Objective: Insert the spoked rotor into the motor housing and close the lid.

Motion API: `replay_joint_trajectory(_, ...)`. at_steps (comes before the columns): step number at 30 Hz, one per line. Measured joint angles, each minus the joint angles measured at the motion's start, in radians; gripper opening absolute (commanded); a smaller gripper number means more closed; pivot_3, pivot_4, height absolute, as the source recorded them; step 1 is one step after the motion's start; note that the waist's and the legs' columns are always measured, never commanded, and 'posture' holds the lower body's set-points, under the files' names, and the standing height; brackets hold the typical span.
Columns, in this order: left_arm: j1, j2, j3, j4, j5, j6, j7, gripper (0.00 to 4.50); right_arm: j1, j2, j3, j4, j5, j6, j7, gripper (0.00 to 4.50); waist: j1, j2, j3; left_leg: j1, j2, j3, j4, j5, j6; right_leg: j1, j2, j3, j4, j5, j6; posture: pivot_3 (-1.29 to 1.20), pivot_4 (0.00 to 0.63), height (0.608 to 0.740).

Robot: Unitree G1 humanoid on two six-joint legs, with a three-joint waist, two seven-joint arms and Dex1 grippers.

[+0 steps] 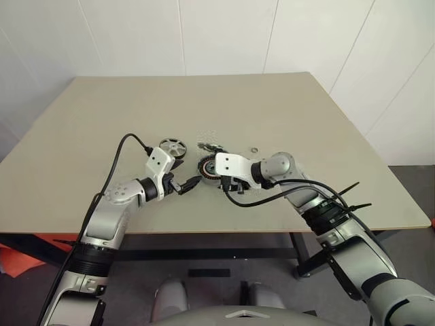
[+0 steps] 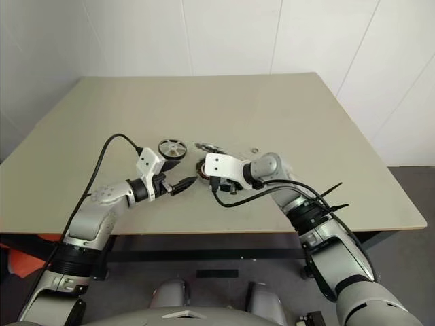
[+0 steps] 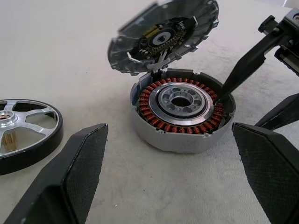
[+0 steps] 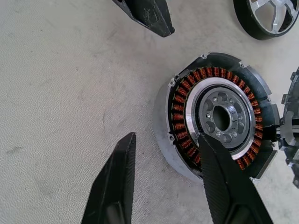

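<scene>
Clearly motor housing (image 3: 182, 114) lies flat, windings upward.

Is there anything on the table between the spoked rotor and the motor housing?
Nothing: left wrist view shows bare tabletop between the spoked rotor and the motor housing.

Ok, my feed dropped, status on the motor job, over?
Left end effector open, empty, facing motor housing. Right end effector open, one finger over the windings. Lid up, spoked rotor on table, not inserted.
</scene>
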Motion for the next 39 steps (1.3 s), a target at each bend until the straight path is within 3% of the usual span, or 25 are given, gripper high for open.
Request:
replay_joint_trajectory(10, -0.001, 0.0, -0.002, 0.011, 0.0, -0.004, -0.007, 4.5, -0.001, -0.043, -0.015, -0.158, 0.059, 0.057, 0.019, 2.28, 0.002, 0.0, 0.0, 0.001, 0.0, 0.0, 0.0, 0.0, 0.0, 0.001, 0.0, 0.0, 0.0, 0.0, 0.0, 0.0, 0.0, 0.74)
replay_joint_trajectory(20, -0.012, 0.008, -0.002, 0.025, -0.001, -0.008, -0.032, 4.5, 0.048, -0.266, -0.047, -0.002, -0.044, -0.02, -0.117, 2.28, 0.018, 0.0, 0.0, 0.001, -0.001, 0.0, 0.0, 0.0, 0.0, 0.001, 0.0, 0.001, 0.0, 0.0, 0.0, 0.0, 0.0, 0.74)
replay_joint_trajectory(24, -0.03, 0.012, -0.001, 0.043, 0.0, -0.011, -0.039, 4.5, 0.041, -0.26, -0.099, 0.123, -0.048, -0.001, -0.216, 2.28, 0.014, 0.0, 0.0, 0.002, -0.001, 0.001, 0.0, 0.0, 0.0, 0.0, 0.0, 0.002, 0.0, 0.0, 0.0, 0.0, 0.0, 0.74)
replay_joint_trajectory(28, -0.036, 0.005, -0.004, 0.053, 0.0, -0.014, -0.039, 4.5, -0.059, -0.146, -0.289, 0.298, 0.065, 0.098, -0.364, 2.28, 0.005, 0.0, 0.0, 0.002, -0.002, 0.001, 0.0, 0.0, -0.001, 0.0, 0.0, 0.002, 0.001, 0.0, 0.0, 0.0, 0.0, 0.74)
replay_joint_trajectory(33, -0.037, -0.001, -0.005, 0.055, 0.0, -0.019, -0.04, 4.5, -0.127, -0.101, -0.438, 0.375, 0.184, 0.158, -0.42, 2.28, 0.006, 0.0, 0.0, 0.001, -0.002, 0.001, 0.0, 0.0, 0.0, 0.0, 0.0, 0.001, 0.0, 0.0, 0.0, 0.0, 0.0, 0.74)
replay_joint_trajectory(39, -0.037, -0.001, -0.005, 0.06, 0.0, -0.021, -0.04, 4.5, -0.139, -0.056, -0.462, 0.494, 0.228, 0.156, -0.449, 2.28, 0.006, 0.0, 0.0, 0.001, -0.002, 0.001, 0.0, 0.0, 0.0, 0.0, 0.0, 0.001, 0.0, 0.0, 0.0, 0.0, 0.0, 0.74)
